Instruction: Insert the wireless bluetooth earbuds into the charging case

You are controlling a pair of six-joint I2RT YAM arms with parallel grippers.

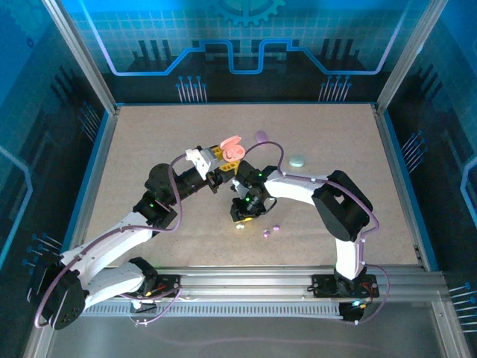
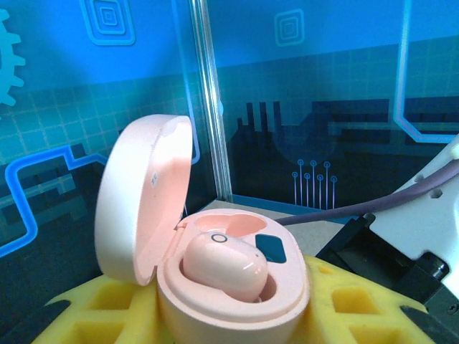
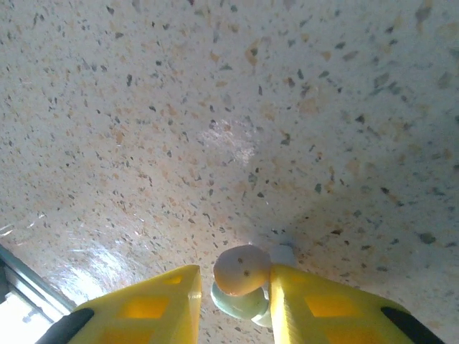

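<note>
Case (image 2: 143, 208), pale pink, glossy and oval, stands lid-open, clamped by the left gripper (image 2: 226, 315), a matching pebble-smooth pink earbud (image 2: 224, 266) seated inside. The right gripper (image 3: 240, 297) loosely straddles a cream earbud (image 3: 242, 270) with two dark dots, just above a mint earbud (image 3: 233, 307) on the speckled table (image 3: 215, 107).

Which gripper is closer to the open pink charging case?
Left. The left gripper holds the pink charging case; the right gripper sits apart from it, toward the near edge.
</note>
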